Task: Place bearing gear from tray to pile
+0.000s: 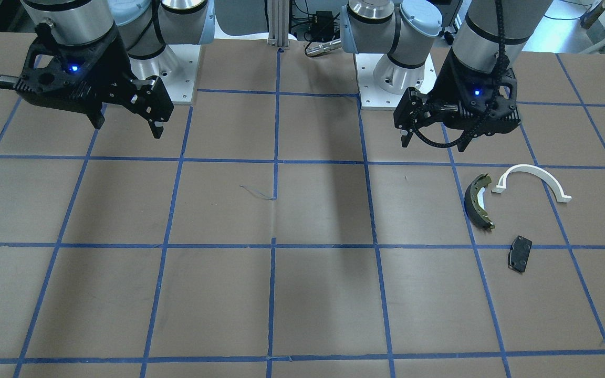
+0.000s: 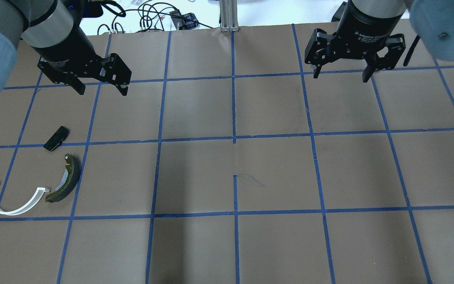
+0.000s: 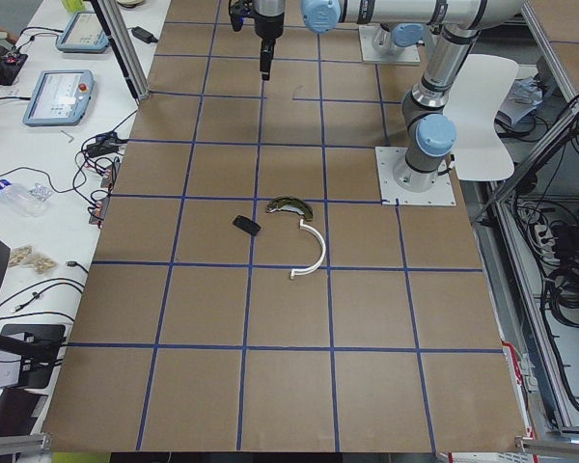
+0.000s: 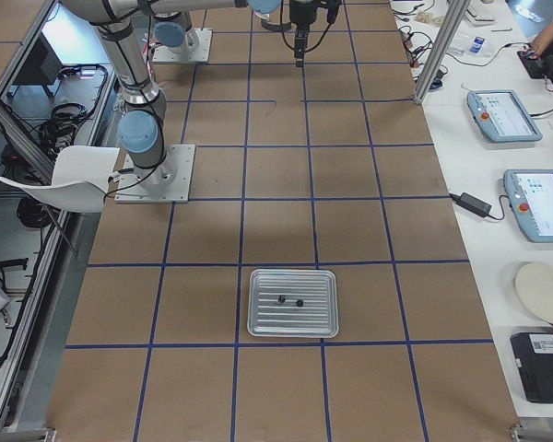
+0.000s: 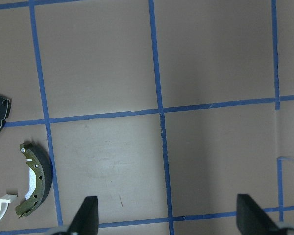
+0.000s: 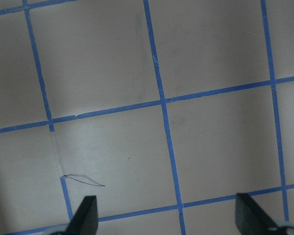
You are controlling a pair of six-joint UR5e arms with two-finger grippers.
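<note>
Not started: left gripper (image 2: 103, 91) and right gripper (image 2: 341, 77) are hanging open and empty, bearing gear (image 4: 300, 302) sitting in tray (image 4: 267, 318), well apart from right gripper.

Silver arms (image 1: 483, 37), pale blue joint caps (image 1: 420, 18), white bolted bases (image 1: 179, 73); black left end effector (image 2: 103, 91) and right end effector (image 2: 340, 77).
</note>
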